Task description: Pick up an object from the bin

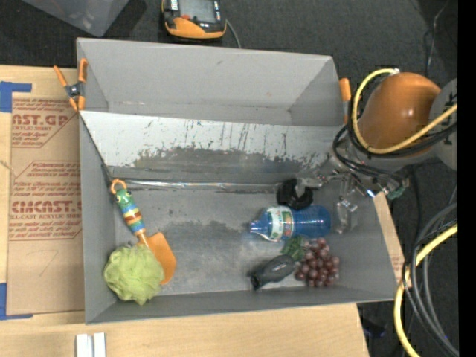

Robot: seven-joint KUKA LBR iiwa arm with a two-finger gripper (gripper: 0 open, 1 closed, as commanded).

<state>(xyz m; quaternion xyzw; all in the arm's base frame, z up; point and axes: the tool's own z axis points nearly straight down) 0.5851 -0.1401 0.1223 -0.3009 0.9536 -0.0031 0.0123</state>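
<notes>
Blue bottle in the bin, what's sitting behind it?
A small black object sits just behind the blue bottle, toward the back wall. The gripper overhangs the bottle's base end, hiding the floor there.

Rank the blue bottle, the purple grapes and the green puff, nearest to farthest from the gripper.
1. Blue bottle, lying just beside the gripper, on the right of the bin.
2. Purple grapes, front right corner.
3. Green puff, far front left corner.

Bare bin floor [212, 218] between shovel [143, 233], bottle [291, 223]
</notes>
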